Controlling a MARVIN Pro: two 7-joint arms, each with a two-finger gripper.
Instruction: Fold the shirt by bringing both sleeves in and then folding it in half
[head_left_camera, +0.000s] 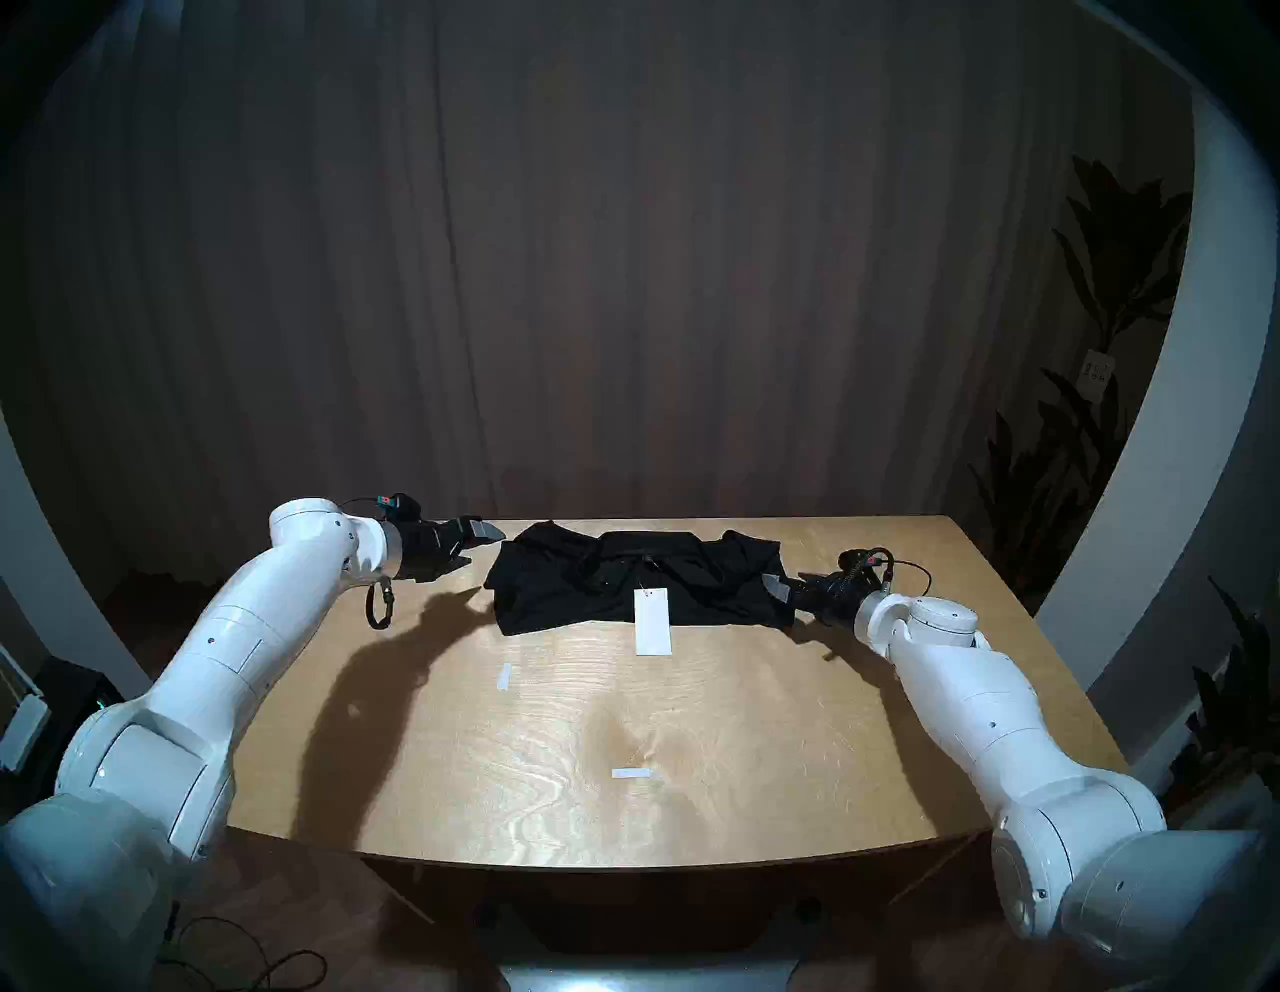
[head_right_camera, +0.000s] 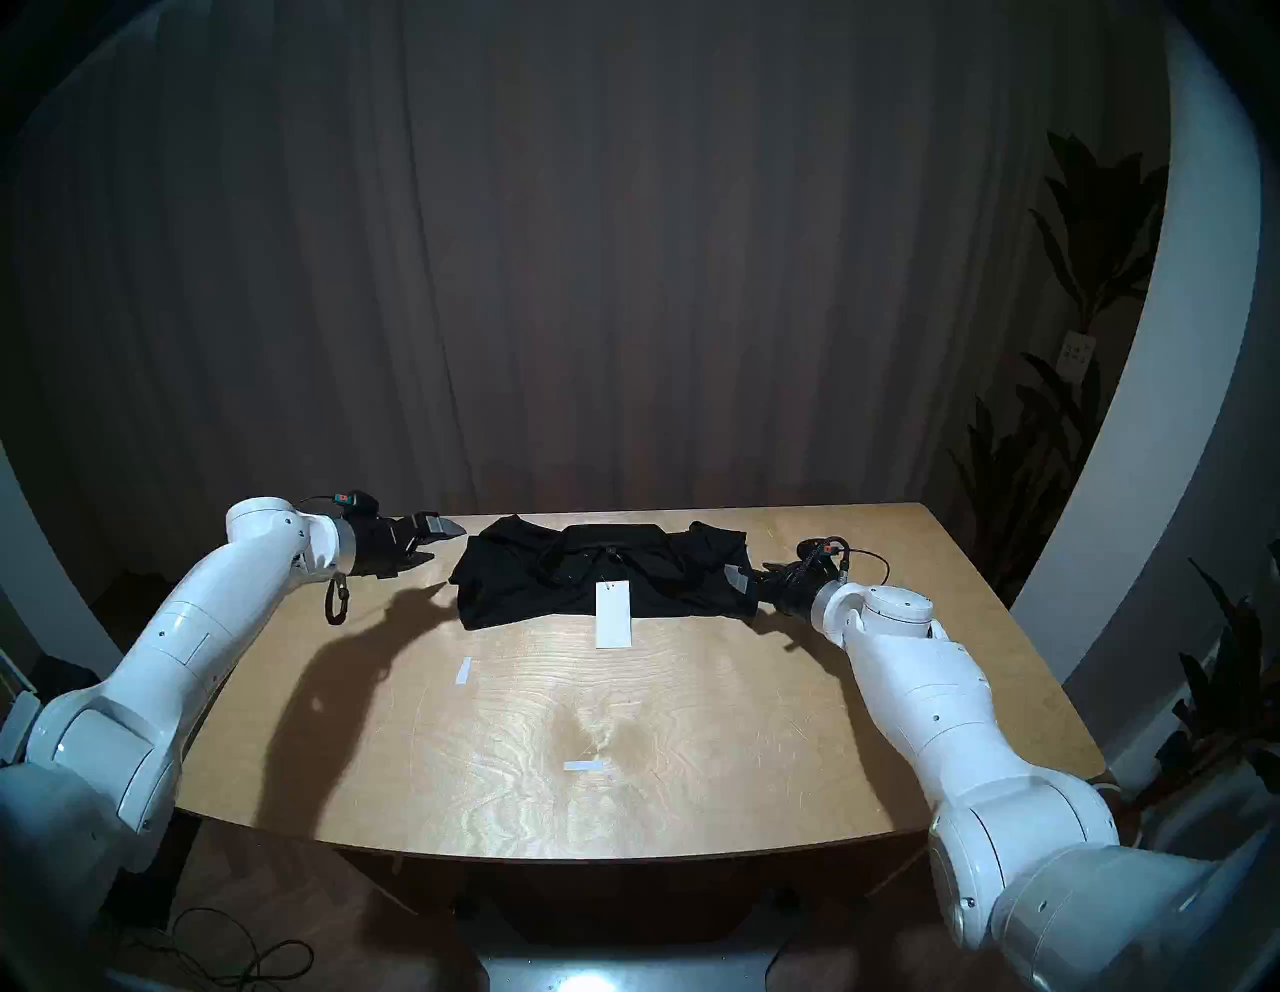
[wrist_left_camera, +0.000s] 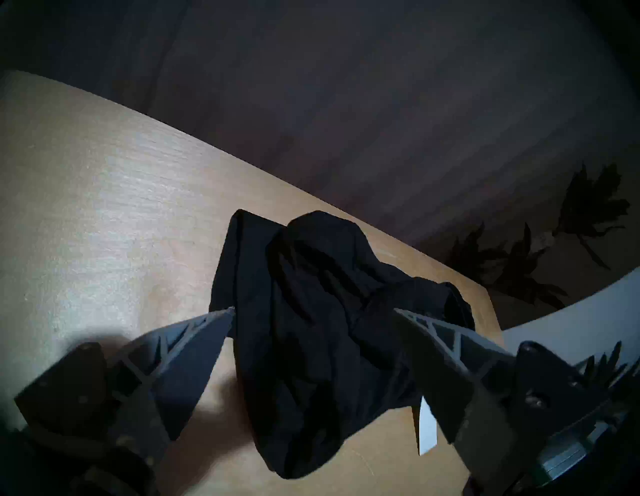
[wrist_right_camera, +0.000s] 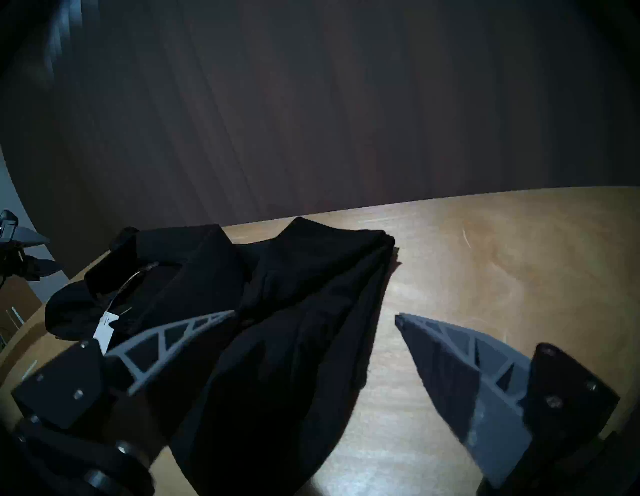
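Jaws stand apart and empty on both my grippers. My left gripper (head_left_camera: 478, 544) hovers just off the left end of the shirt (head_left_camera: 623, 578); my right gripper (head_left_camera: 786, 589) sits low at its right end, perhaps touching cloth. Bundled, the shirt lies at the far side of the table (head_left_camera: 623, 762), its long axis running from one gripper to the other, the white tag (head_left_camera: 652, 621) hanging toward me. I judge the right nearer.

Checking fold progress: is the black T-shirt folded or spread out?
Folded: the black fabric T-shirt lies as a compact bundle, no sleeves sticking out, white tag on its near edge.
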